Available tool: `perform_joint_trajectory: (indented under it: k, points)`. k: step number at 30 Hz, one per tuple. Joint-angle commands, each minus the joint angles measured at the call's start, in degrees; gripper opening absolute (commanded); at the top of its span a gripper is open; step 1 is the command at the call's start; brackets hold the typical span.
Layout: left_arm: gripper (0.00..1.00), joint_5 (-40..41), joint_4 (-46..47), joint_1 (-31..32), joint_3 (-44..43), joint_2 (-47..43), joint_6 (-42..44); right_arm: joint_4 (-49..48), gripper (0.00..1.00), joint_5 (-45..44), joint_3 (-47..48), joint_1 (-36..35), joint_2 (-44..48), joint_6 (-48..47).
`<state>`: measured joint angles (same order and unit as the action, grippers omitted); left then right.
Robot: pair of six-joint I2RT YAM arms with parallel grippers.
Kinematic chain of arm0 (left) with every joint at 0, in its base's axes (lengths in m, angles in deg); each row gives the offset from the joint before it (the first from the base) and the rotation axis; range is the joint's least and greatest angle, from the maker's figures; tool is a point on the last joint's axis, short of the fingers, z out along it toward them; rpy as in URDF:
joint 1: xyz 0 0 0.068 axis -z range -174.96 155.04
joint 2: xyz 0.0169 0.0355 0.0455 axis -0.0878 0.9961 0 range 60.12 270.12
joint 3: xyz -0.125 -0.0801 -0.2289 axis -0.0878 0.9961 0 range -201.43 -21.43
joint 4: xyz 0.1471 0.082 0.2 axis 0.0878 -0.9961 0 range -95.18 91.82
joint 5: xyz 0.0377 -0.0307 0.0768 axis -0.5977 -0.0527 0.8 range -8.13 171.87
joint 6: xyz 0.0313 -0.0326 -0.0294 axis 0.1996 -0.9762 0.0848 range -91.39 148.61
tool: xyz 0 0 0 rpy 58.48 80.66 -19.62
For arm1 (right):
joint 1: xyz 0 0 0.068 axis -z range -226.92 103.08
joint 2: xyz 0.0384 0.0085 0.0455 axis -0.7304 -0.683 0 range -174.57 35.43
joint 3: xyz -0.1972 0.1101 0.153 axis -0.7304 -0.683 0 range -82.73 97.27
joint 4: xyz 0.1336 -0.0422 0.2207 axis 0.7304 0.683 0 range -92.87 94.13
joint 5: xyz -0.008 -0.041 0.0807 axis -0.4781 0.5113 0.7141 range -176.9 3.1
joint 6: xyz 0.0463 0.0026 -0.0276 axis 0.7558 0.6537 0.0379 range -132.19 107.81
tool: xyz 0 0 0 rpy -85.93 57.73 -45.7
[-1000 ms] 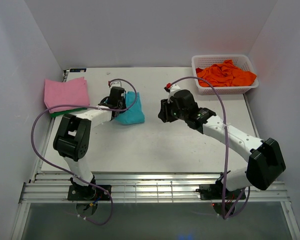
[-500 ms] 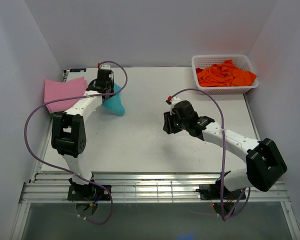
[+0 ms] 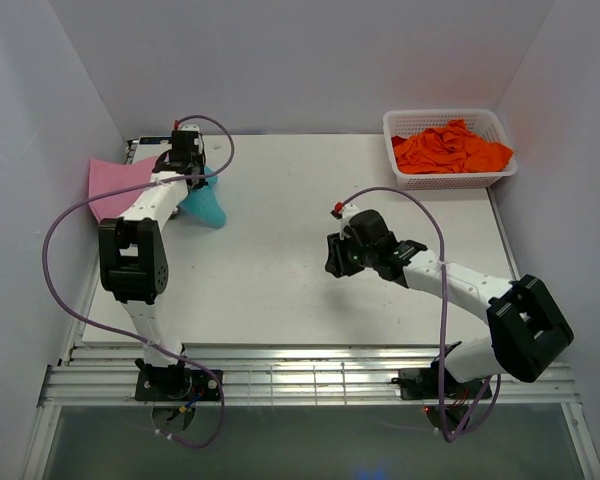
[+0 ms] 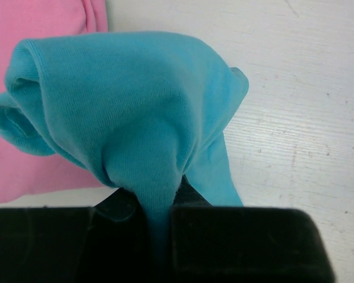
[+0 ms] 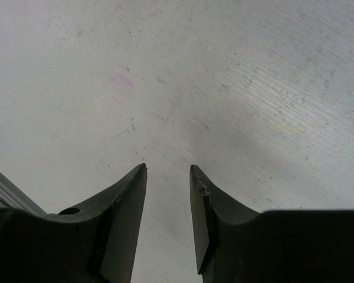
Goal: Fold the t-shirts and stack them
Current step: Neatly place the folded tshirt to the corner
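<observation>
Your left gripper (image 4: pixel 159 206) is clamped on the teal t-shirt (image 4: pixel 124 112). The jaws pinch a narrow twist of the cloth between them, and the rest of the shirt swells out beyond them in a loose, rounded bunch. In the overhead view this gripper sits near the far left corner of the worktop (image 3: pixel 280 290), with the teal cloth hanging off it toward the middle and tapering to a point. You cannot tell from these views whether that lower tip rests on the worktop or hangs just above it.

The pink t-shirt (image 3: pixel 110 180) lies flat at the far left corner, along the left edge, just beside the gripper. From the wrist camera, the teal bunch overlaps its near edge.

Your right gripper (image 5: pixel 168 177) has its jaws apart with a narrow gap and nothing between them. It points down at bare, scuffed worktop a little right of the middle, well apart from every shirt.

The orange t-shirts (image 3: pixel 450 148) lie crumpled in a heap inside the white lattice basket (image 3: pixel 392 128), which stands in the far right corner of the worktop.
</observation>
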<state>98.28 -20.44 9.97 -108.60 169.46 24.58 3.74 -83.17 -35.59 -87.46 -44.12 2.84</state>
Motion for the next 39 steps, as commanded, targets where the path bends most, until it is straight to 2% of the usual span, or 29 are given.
perform_joint_trajectory:
  k: [1,13,19,25,33,39]
  points:
    - [0.00,-1.72,0.55,-1.85,-3.87,-0.80,2.27,-2.92,0.42,1.72,-0.82,0.02,-0.69,0.62]
    - [0.00,-6.64,-5.51,-8.17,-21.62,5.44,5.61,-5.38,0.41,5.06,-1.87,0.02,-3.51,1.76]
    - [0.00,-7.35,-5.95,-9.85,-24.88,6.32,5.70,-4.94,0.41,5.24,-1.52,-0.07,-4.04,1.32]
    - [0.00,-11.30,-6.13,-13.10,-26.90,7.73,4.47,-4.85,0.41,5.85,-1.43,0.02,-3.86,1.06]
    - [0.00,-13.41,-6.65,-13.72,-32.96,10.01,4.47,-4.50,0.41,6.29,-0.99,0.02,-4.30,1.14]
    - [0.00,-14.82,-6.92,-14.42,-34.03,11.33,2.80,-4.85,0.41,6.82,-1.34,0.02,-4.47,1.41]
